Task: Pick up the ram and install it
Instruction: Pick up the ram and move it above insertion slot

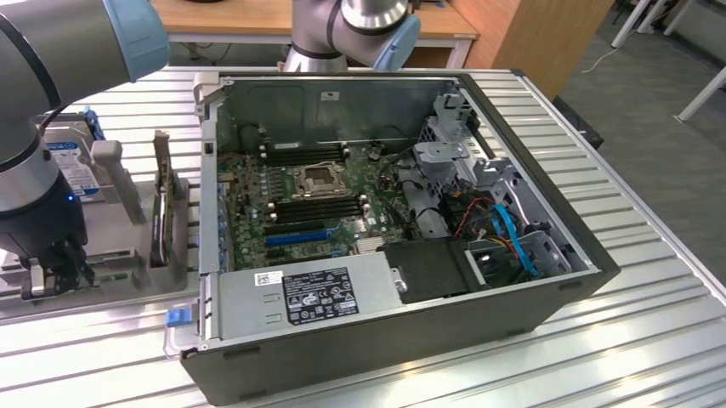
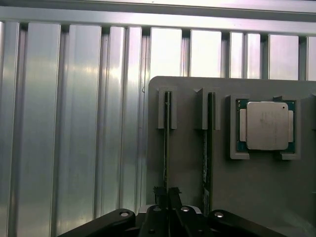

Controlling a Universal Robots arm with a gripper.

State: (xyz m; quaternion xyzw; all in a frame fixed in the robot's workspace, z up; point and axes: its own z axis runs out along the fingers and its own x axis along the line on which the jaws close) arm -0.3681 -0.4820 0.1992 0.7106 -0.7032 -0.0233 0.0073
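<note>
Two ram sticks stand on edge in slots of a grey holder (image 2: 185,168). My gripper (image 2: 167,193) is down over the nearer stick, the ram (image 2: 167,143). Its dark fingertips (image 2: 159,191) are pressed against both sides of the thin board. The second ram stick (image 2: 208,158) stands free beside it. In the exterior view the gripper (image 1: 57,274) hangs low over the holder at the exterior view's left, outside the open computer case (image 1: 590,272). The motherboard's long black memory slots (image 1: 321,211) lie inside the case, apart from the gripper.
A square silver processor chip (image 2: 267,125) rests in a pocket of the holder beyond the second stick. An upright card (image 1: 70,161) and grey fixtures (image 1: 166,200) stand between the gripper and the case wall. The ribbed metal table (image 2: 74,123) surrounds the holder.
</note>
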